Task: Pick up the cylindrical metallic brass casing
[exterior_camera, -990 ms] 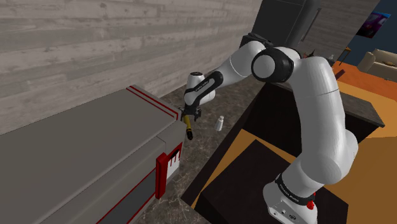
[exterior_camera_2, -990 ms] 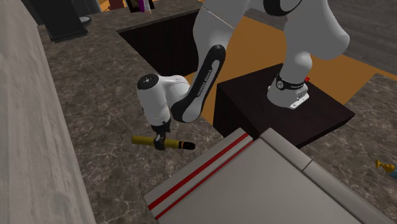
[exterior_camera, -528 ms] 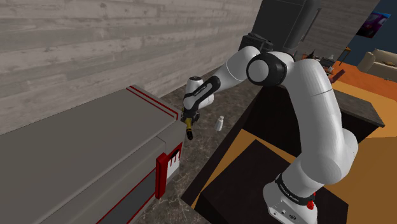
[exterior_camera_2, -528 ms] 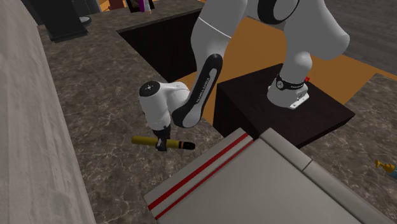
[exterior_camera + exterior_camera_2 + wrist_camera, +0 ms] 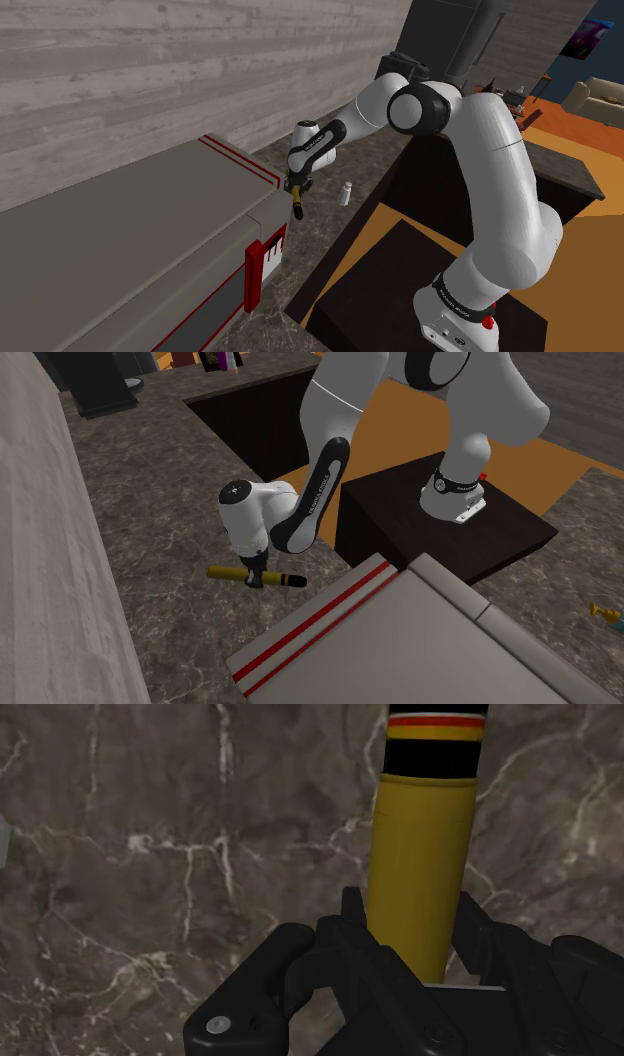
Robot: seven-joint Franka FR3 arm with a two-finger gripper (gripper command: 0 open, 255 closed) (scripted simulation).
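- The gripper (image 5: 255,574) is closed onto the casing (image 5: 228,571). In the wrist view its black fingers (image 5: 470,929) press against both sides of the yellow tube.
- The casing (image 5: 420,854) is a yellow cylinder whose black end carries thin red and yellow bands; that end points away from the hand.
- In the second exterior view the casing lies level across the fingers, sticking out on both sides.
- It sits over the dark marble worktop (image 5: 170,542), about midway across its width and just off the red-striped end of the grey cabinet (image 5: 420,632).
- Whether the casing rests on the worktop or hangs just above it cannot be told.
- In the shoulder view the casing (image 5: 296,203) shows under the gripper (image 5: 296,190), near the cabinet's striped corner, with a small white bottle (image 5: 345,192) beside it toward the worktop's edge by the stand (image 5: 400,270).
- Against half a second ago, nothing has visibly shifted: gripper, casing and arm (image 5: 480,150) sit where they did.
- Against a second ago, the arm's elbow has swung slightly toward the shoulder view's left and the wrist sits slightly lower in the second exterior view, while the casing holds the same spot.
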